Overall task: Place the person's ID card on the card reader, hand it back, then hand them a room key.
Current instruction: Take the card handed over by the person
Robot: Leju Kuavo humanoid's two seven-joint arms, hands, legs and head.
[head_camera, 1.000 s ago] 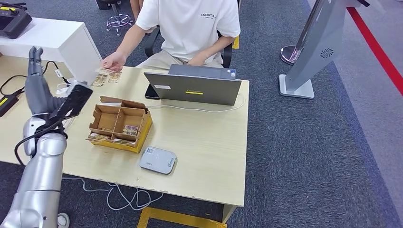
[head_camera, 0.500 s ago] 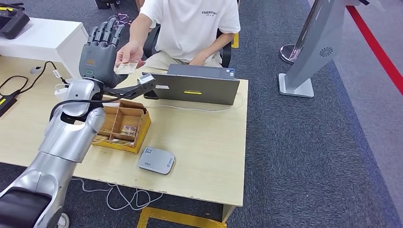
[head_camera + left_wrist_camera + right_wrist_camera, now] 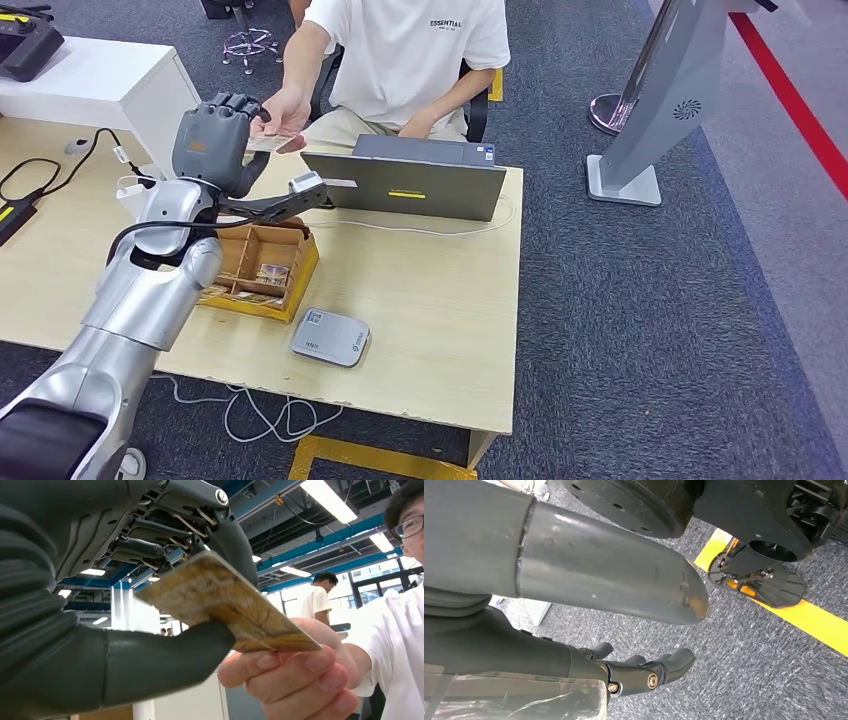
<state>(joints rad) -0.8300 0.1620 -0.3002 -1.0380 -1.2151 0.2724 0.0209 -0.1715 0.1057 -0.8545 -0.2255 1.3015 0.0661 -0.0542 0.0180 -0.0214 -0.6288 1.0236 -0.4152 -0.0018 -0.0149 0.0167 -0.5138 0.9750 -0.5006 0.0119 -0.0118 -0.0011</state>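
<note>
The ID card point(image 3: 268, 143), tan and patterned, is up in the air at the far side of the desk. The seated person's hand point(image 3: 287, 107) holds its far end. My left hand point(image 3: 213, 137) is raised to it, fingers curled over the near end. In the left wrist view the card point(image 3: 225, 597) lies between my thumb point(image 3: 165, 652) and the darker fingers point(image 3: 235, 545), while the person's hand point(image 3: 295, 680) pinches the other end. The grey card reader point(image 3: 332, 337) lies near the desk's front edge. My right hand point(image 3: 574, 630) hangs over the carpet, holding nothing.
A cardboard box point(image 3: 240, 290) with compartments holding cards sits between my left arm and the reader. An open grey laptop point(image 3: 405, 185) stands in front of the person. Cables point(image 3: 40, 165) lie at the desk's left, beside a white cabinet point(image 3: 110, 80).
My left arm swung from the desk's left across to the person's hand. Its fingers, spread half a second ago, have curled onto the card, which the person lifted off the desk.
</note>
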